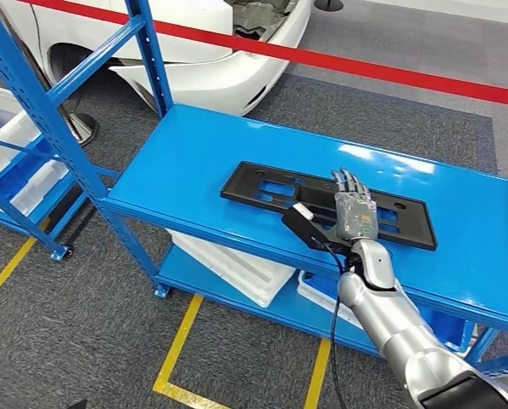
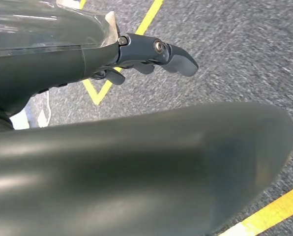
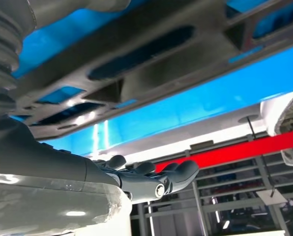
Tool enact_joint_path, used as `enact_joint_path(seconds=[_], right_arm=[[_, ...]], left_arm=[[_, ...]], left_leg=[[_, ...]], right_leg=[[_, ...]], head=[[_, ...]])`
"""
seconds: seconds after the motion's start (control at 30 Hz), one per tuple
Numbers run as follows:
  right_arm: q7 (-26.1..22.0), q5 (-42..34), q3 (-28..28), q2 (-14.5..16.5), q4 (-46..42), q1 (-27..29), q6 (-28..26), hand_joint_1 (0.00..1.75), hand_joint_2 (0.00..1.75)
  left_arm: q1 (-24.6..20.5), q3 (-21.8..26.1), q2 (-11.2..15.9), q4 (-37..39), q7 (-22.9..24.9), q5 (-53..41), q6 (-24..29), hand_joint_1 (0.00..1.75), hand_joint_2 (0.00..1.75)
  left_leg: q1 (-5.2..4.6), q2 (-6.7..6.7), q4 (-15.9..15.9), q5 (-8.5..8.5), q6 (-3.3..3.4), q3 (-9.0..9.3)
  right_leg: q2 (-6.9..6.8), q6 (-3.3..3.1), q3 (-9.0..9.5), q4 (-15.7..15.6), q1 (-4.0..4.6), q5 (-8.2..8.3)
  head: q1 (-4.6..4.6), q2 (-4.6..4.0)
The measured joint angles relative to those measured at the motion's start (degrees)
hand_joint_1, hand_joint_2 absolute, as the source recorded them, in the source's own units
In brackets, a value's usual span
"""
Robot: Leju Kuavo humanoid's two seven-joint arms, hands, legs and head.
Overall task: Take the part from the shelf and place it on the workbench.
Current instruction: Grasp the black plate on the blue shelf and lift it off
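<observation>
1. Right hand (image 1: 353, 213) is over the flat black plastic slotted part (image 1: 271, 189), fingers stretched out, nothing grasped; contact unclear.
2. Left hand (image 2: 152, 51) hangs over grey floor, fingers loosely extended, holding nothing.
3. Part lies flat on the blue metal shelf (image 1: 193, 153), about midway between its front and back edges.
4. Progress: early by my read, part not lifted; grasp, carry and placing left. Workbench not identifiable.
5. Counts: one part, two hands, one red barrier tape (image 1: 367, 64), one white car (image 1: 193, 51).
</observation>
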Motion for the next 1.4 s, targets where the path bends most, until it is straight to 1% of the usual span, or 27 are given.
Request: enact_joint_path(seconds=[0.1,0.17,0.23,0.3,0.33,0.37,0.4,0.47,0.5,0.53,0.6,0.67,0.73,0.8,0.83,0.87,0.9,0.97,1.0,1.03,1.13,1.2,1.23,1.3,1.33,1.37,1.4], right_arm=[[0.28,-0.06,-0.45,-0.25,0.93,-0.55,1.27,0.00,1.75],[0.33,-0.17,-0.68,-0.46,1.54,-1.03,2.35,0.00,1.75],[0.40,-0.25,-0.86,-0.67,2.27,-1.67,3.73,0.00,1.75],[0.52,-0.23,-0.92,-0.80,3.26,-2.05,5.34,0.00,1.75],[0.57,-0.19,-0.92,-0.84,3.71,-2.09,5.91,0.00,1.75],[0.60,-0.14,-0.92,-0.86,4.09,-2.16,6.36,0.00,1.75],[0.62,-0.08,-0.92,-0.87,4.38,-2.32,6.70,0.00,1.75],[0.69,-0.02,-0.91,-0.90,4.84,-2.90,7.30,0.00,1.75],[0.73,0.01,-0.91,-0.91,5.06,-3.22,7.61,0.00,1.75],[0.78,0.04,-0.90,-0.92,5.26,-3.45,7.86,0.00,1.75],[1.04,0.11,-0.90,-0.93,5.64,-3.68,8.24,0.00,1.75],[1.39,0.24,-0.90,-0.92,5.86,-3.83,8.50,0.00,1.75],[1.60,0.38,-0.90,-0.86,6.04,-4.08,8.82,0.00,1.75],[1.67,0.49,-0.90,-0.80,6.32,-4.13,9.25,0.00,1.75],[1.70,0.53,-0.89,-0.79,6.46,-4.06,9.44,0.00,1.75],[1.73,0.56,-0.88,-0.78,6.59,-4.00,9.56,0.00,1.75],[1.77,0.58,-0.88,-0.78,6.68,-3.98,9.63,0.31,1.75],[1.81,0.61,-0.88,-0.77,6.73,-4.05,9.65,1.18,1.75],[1.82,0.62,-0.89,-0.77,6.75,-4.14,9.67,1.61,1.75],[1.82,0.62,-0.89,-0.77,6.80,-4.20,9.74,1.75,1.75],[1.79,0.63,-0.87,-0.77,6.98,-4.23,9.96,1.75,1.75],[1.73,0.63,-0.88,-0.80,7.04,-4.32,9.96,1.75,1.75],[1.71,0.65,-0.88,-0.81,7.05,-4.36,9.95,1.75,1.75],[1.70,0.80,-0.88,-0.82,7.15,-4.25,9.85,1.75,1.75],[1.73,0.96,-0.87,-0.82,7.20,-4.06,9.67,1.75,1.75],[1.78,1.17,-0.87,-0.83,7.24,-3.88,9.36,1.75,1.75],[1.90,1.43,-0.87,-0.84,7.25,-3.77,8.93,1.75,1.75]], left_arm=[[0.01,0.14,0.01,0.00,-0.27,0.03,-0.02,0.00,0.00],[0.07,0.22,0.08,0.00,-0.62,0.03,-0.05,0.00,0.00],[-0.03,0.26,0.17,0.00,-0.89,0.04,-0.11,0.00,0.00],[-0.09,0.28,0.26,0.00,-1.04,0.06,-0.23,0.00,0.00],[-0.08,0.29,0.29,0.00,-1.11,0.07,-0.30,0.00,0.00],[-0.07,0.30,0.33,0.00,-1.19,0.07,-0.37,0.00,0.00],[-0.08,0.30,0.36,0.00,-1.28,0.07,-0.43,0.00,0.00],[-0.13,0.30,0.39,0.00,-1.49,0.07,-0.50,0.00,0.00],[-0.19,0.31,0.42,0.00,-1.56,0.07,-0.52,0.00,0.00],[-0.23,0.31,0.44,0.00,-1.60,0.08,-0.52,0.00,0.00],[-0.25,0.32,0.48,0.00,-1.63,0.08,-0.52,0.00,0.00],[-0.20,0.33,0.56,0.00,-1.67,0.09,-0.51,0.00,0.00],[-0.19,0.35,0.68,0.00,-1.71,0.10,-0.50,0.00,0.00],[-0.18,0.37,0.80,0.00,-1.75,0.22,-0.48,0.00,0.00],[-0.13,0.37,0.86,0.00,-1.75,0.34,-0.46,0.00,0.00],[-0.08,0.38,0.91,0.00,-1.75,0.48,-0.45,0.00,0.00],[-0.04,0.39,0.97,0.00,-1.76,0.62,-0.44,0.00,0.00],[-0.10,0.40,1.09,0.00,-1.78,0.81,-0.42,0.00,0.00],[-0.18,0.40,1.14,0.00,-1.81,0.85,-0.42,0.00,0.00],[-0.22,0.40,1.17,0.00,-1.86,0.87,-0.42,0.00,0.00],[-0.10,0.41,1.20,0.00,-2.07,0.88,-0.42,0.00,0.00],[-0.07,0.42,1.26,0.00,-2.26,0.90,-0.42,0.00,0.00],[-0.10,0.42,1.30,0.00,-2.39,0.91,-0.42,0.00,0.00],[-0.13,0.42,1.37,0.00,-2.60,0.92,-0.42,0.00,0.00],[-0.12,0.43,1.37,0.00,-2.63,0.94,-0.42,0.00,0.00],[-0.10,0.44,1.38,0.00,-2.64,0.97,-0.43,0.00,0.00],[-0.08,0.45,1.38,0.00,-2.64,0.99,-0.44,0.00,0.00]], left_leg=[[-0.17,0.00,-1.36,-0.03,0.79,0.50],[-0.08,-0.01,-1.55,0.12,1.46,0.57],[0.02,0.01,-1.64,0.18,1.95,0.63],[0.00,0.00,-1.61,0.15,2.09,0.65],[-0.01,-0.02,-1.60,0.13,2.10,0.67],[-0.02,-0.05,-1.59,0.09,2.11,0.73],[-0.05,-0.10,-1.58,0.04,2.11,0.85],[-0.19,-0.19,-1.60,-0.12,1.98,1.04],[-0.23,-0.21,-1.61,-0.16,1.82,1.01],[-0.25,-0.22,-1.62,-0.16,1.63,0.92],[-0.19,-0.23,-1.80,-0.04,1.07,0.81],[-0.17,-0.20,-1.24,-0.71,0.46,0.59],[-0.15,-0.15,3.10,-3.45,0.00,-1.29],[-0.15,-0.15,10.70,-6.80,-0.30,-4.83],[-0.16,-0.15,13.43,-7.49,-0.39,-6.17],[-0.16,-0.14,14.08,-7.05,-0.41,-6.56],[-0.13,-0.13,12.35,-5.53,-0.37,-5.84],[-0.09,-0.03,4.59,-1.59,-0.15,-2.26],[-0.12,-0.01,1.19,-0.34,0.03,-0.74],[-0.18,-0.01,-0.82,0.20,0.22,0.15],[-0.32,-0.09,-1.65,0.24,0.93,0.40],[-0.12,-0.07,-1.85,0.40,1.54,0.53],[0.00,-0.05,-1.94,0.46,1.79,0.60],[0.00,-0.04,-1.93,0.43,2.02,0.62],[0.00,-0.05,-1.92,0.42,2.04,0.64],[-0.01,-0.07,-1.91,0.39,2.05,0.68],[-0.03,-0.11,-1.90,0.34,2.05,0.77]], right_leg=[[0.02,0.65,-0.34,0.31,0.12,-0.09],[-0.03,1.20,-0.72,1.45,-0.05,-1.11],[-0.07,1.73,-2.93,6.70,-0.19,-4.18],[-0.09,1.98,-6.54,14.50,-0.26,-7.39],[-0.08,2.01,-7.75,16.87,-0.26,-7.89],[-0.08,1.94,-7.88,16.87,-0.26,-7.13],[-0.08,1.75,-6.84,14.33,-0.24,-5.27],[-0.03,1.08,-3.11,6.06,-0.12,-0.97],[0.00,0.75,-1.74,2.91,0.00,0.19],[0.03,0.51,-1.03,1.21,0.14,0.57],[0.04,0.19,-0.91,0.48,0.33,0.33],[-0.04,-0.25,-0.72,0.03,0.05,0.49],[-0.14,-0.68,-0.46,-0.38,-0.23,0.68],[-0.17,-0.85,-0.40,-0.38,-0.17,0.65],[-0.18,-0.88,-0.36,-0.37,-0.14,0.62],[-0.16,-0.87,-0.32,-0.35,-0.13,0.60],[-0.12,-0.83,-0.25,-0.32,-0.13,0.55],[-0.03,-0.57,-0.12,-0.19,-0.13,0.34],[0.02,-0.37,-0.20,-0.01,-0.02,0.22],[0.04,-0.13,-0.33,0.13,0.09,0.16],[0.06,0.51,-0.62,0.29,0.16,0.10],[0.03,1.07,-1.25,2.04,0.05,-1.33],[0.01,1.39,-2.32,4.57,-0.05,-2.90],[-0.03,1.81,-5.81,12.37,-0.22,-6.52],[-0.04,1.90,-7.39,15.66,-0.26,-7.56],[-0.04,1.90,-8.17,17.12,-0.26,-7.53],[-0.03,1.79,-7.76,16.04,-0.25,-6.29]], head=[[0.08,0.01],[0.10,0.01],[0.15,0.01],[0.15,0.01],[0.16,0.01],[0.16,0.01],[0.16,0.01],[0.14,0.00],[0.14,0.00],[0.10,0.00],[0.09,0.00],[0.06,-0.01],[-0.01,-0.01],[-0.02,0.00],[-0.01,0.00],[-0.01,0.01],[-0.01,0.00],[0.00,0.01],[0.01,0.01],[0.04,0.01],[0.09,0.00],[0.21,0.01],[0.27,0.01],[0.36,0.01],[0.35,0.01],[0.35,0.01],[0.35,0.01]])
